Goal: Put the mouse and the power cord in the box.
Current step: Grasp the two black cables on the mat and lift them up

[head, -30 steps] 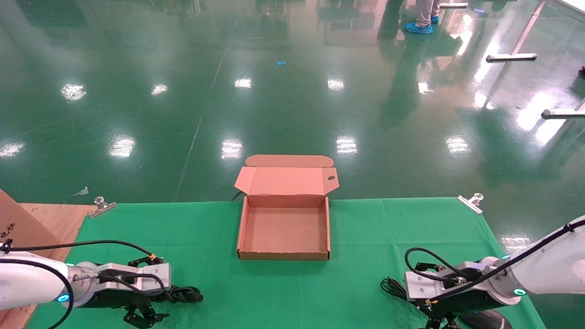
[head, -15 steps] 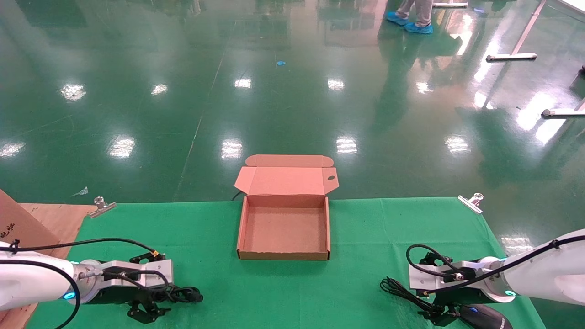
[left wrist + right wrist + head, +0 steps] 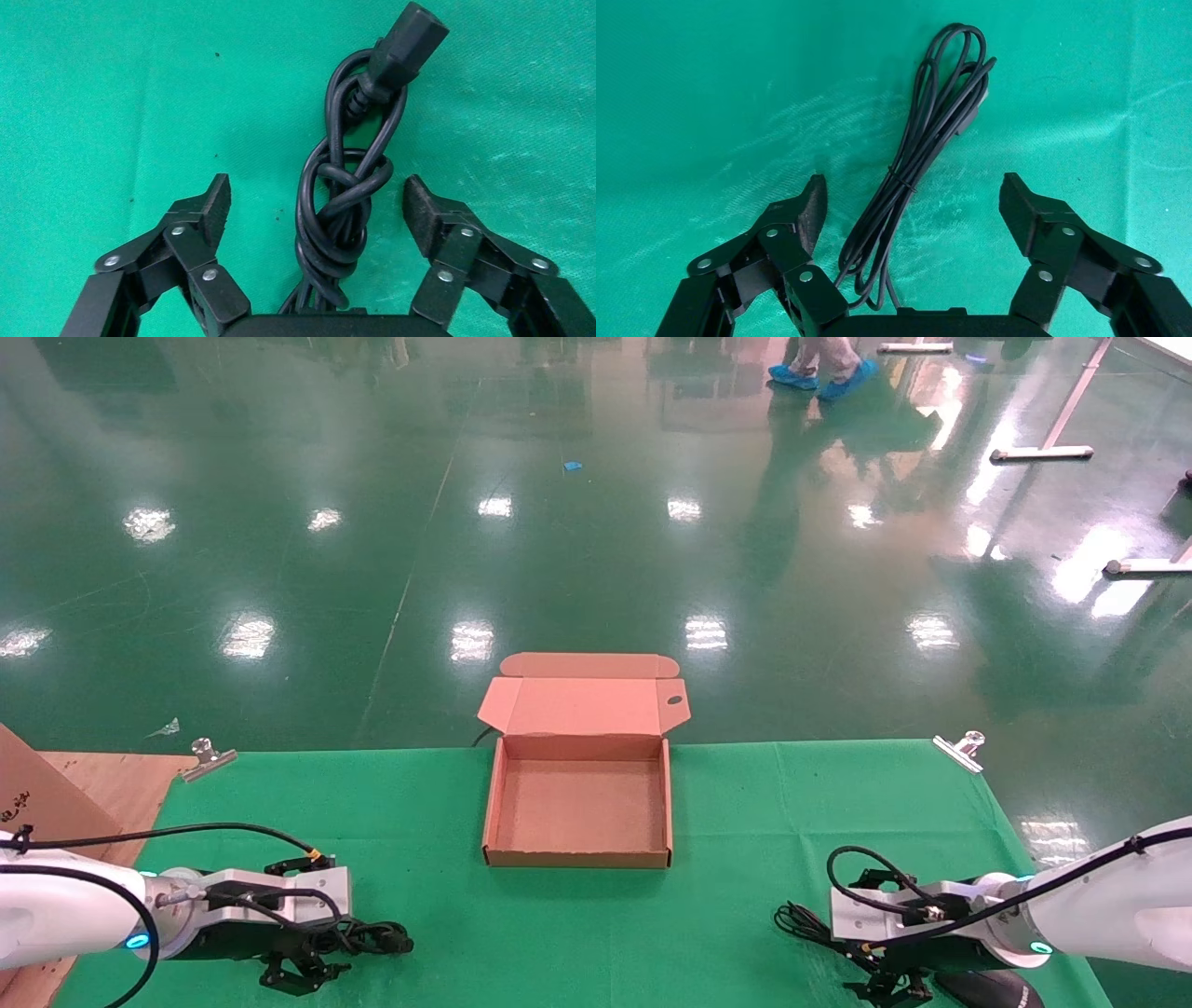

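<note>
The left gripper (image 3: 316,207) hangs wide open astride the coiled power cord (image 3: 344,203), whose long axis runs straight out between the pads. The right gripper (image 3: 911,203) gapes over the mouse's thin cable (image 3: 919,147), the mouse (image 3: 992,989) just beside it. The box (image 3: 577,854) lies centred between both arms, nothing in between.

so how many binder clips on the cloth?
2. One clip at the green cloth's far left corner, another clip at its far right corner. Near corners are out of view, so more may exist.
</note>
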